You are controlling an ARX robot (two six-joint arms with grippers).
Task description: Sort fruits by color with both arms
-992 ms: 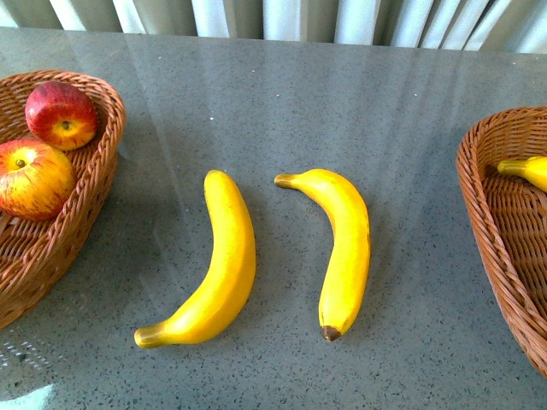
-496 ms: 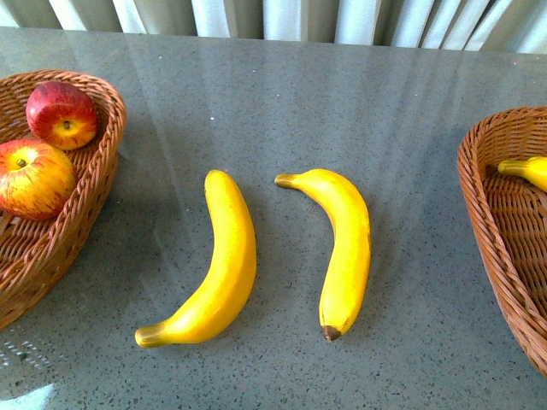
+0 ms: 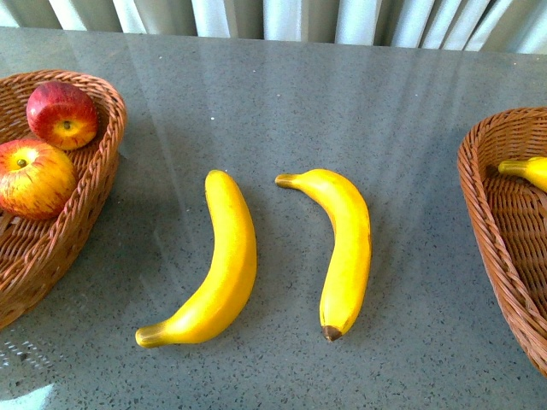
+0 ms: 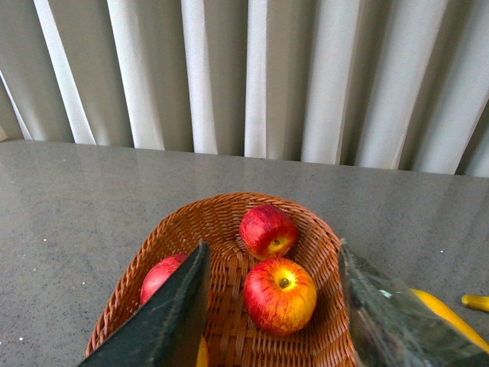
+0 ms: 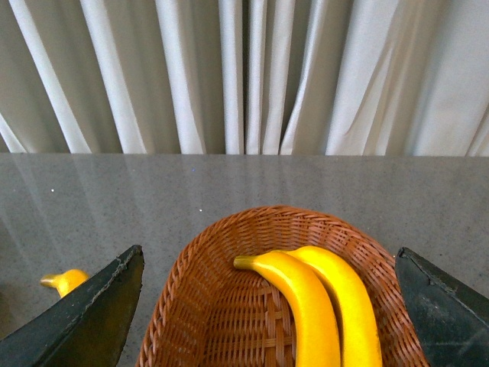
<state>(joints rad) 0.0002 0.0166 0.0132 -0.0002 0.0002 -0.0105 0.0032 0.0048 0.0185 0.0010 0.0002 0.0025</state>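
Left tool gapes empty over apples; right tool — likewise over 2 bananas.

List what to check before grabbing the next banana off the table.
1. Left gripper open and empty: ok, above the apple basket.
2. Right gripper open and empty: ok, above the banana basket.
3. Targets free to grasp: ok, left banana and right banana lie apart on the table, nothing touching them.
4. Banana basket has room: probably ok, two bananas inside with bare wicker beside them.
5. Apples sorted: ok, none on the table in the front view.
6. Arms within reach of the targets: cannot tell, neither arm shows in the front view.
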